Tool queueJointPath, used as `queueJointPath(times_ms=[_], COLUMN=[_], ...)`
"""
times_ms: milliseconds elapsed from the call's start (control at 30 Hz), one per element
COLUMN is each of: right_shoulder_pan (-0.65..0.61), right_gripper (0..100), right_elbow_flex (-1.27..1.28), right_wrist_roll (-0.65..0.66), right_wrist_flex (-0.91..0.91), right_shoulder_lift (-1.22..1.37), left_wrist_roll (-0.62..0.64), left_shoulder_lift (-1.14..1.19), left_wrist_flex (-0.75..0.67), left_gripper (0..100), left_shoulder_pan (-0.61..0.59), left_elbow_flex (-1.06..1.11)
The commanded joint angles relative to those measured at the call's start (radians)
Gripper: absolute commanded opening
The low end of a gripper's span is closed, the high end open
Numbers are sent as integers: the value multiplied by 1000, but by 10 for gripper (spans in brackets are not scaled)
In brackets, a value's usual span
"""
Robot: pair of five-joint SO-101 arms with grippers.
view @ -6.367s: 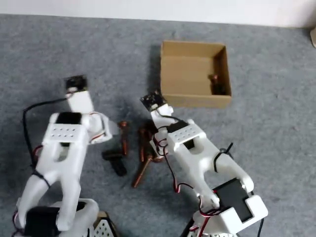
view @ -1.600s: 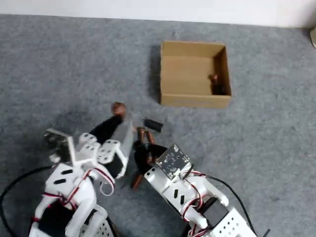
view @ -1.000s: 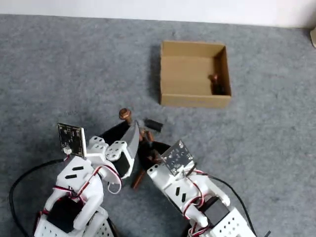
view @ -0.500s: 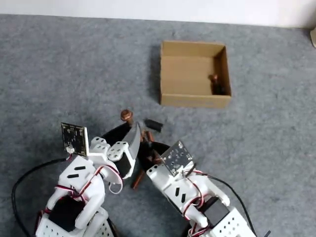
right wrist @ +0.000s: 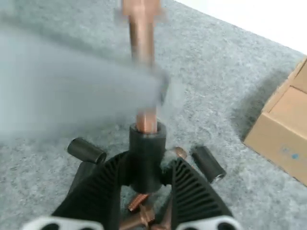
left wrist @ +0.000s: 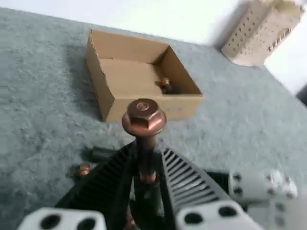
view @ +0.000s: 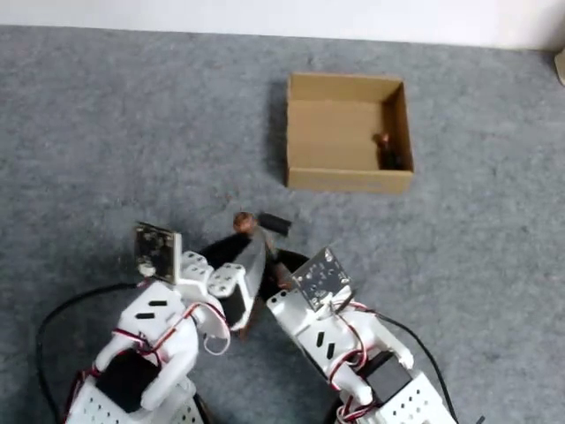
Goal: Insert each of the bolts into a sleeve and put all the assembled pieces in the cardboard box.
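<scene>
Bolts: one bolt [left wrist: 143,120] clamped upright in the left gripper [left wrist: 147,155]; others under the arms, count unclear.
Sleeves: held sleeve [right wrist: 146,143] pinched by the right gripper [right wrist: 147,172], bolt tip at its mouth; one loose sleeve [right wrist: 86,150], another loose sleeve [right wrist: 208,163].
Room: bare carpet [view: 177,132] around the box.
Cardboard box [view: 349,181]: one assembled piece [view: 385,148], in a corner.

Robotics lab bench
A grey felt-covered tabletop [view: 97,124] against a plain white wall [view: 265,13] carries the left arm [view: 154,340] and right arm [view: 353,344], bare wiring [view: 214,325] and circuit boards [view: 157,252] exposed.
</scene>
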Motion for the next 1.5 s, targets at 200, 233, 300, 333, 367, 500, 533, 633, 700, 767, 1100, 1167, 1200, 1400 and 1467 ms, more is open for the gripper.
queueJointPath(times_ms=[200,233,300,333,367,500,533,633,700,767,1100,1167,1200,1400,1467], right_shoulder_pan=[30,30,31,31,31,31,31,31,31,31,36,36,36,36,38], right_gripper=[5,5,5,5,5,5,5,5,5,5,5,5,5,5,5], right_elbow_flex=[-62,-62,-62,-62,-59,-56,-56,-56,-54,-53,-51,-50,-50,-33,-31], right_wrist_roll=[-6,-6,-6,-6,-5,-5,-5,-5,-5,-5,-5,-5,-5,-3,-3], right_wrist_flex=[-27,-27,-27,-27,-27,-28,-30,-30,-31,-31,-31,-31,-31,-31,-31], right_shoulder_lift=[-18,-18,-18,-18,-18,-18,-18,-16,-16,-16,-16,-16,-16,-16,-16], left_wrist_roll=[-29,-44,-71,-71,-55,-14,-15,-15,-17,-17,21,41,46,48,48], left_shoulder_lift=[-7,-7,-7,-7,-7,-8,-8,-8,-8,-10,-12,-12,-12,-12,-12], left_wrist_flex=[-52,-54,-54,-52,-49,-21,-14,-3,-3,-5,-5,-5,-5,-9,-9], left_gripper=[21,50,164,241,315,421,406,349,327,327,323,324,324,323,323], left_shoulder_pan=[35,21,13,18,22,33,31,25,25,13,-151,-160,-171,-255,-272], left_elbow_flex=[10,10,12,16,16,-2,-12,-28,-28,-30,-96,-99,-101,-99,-97])
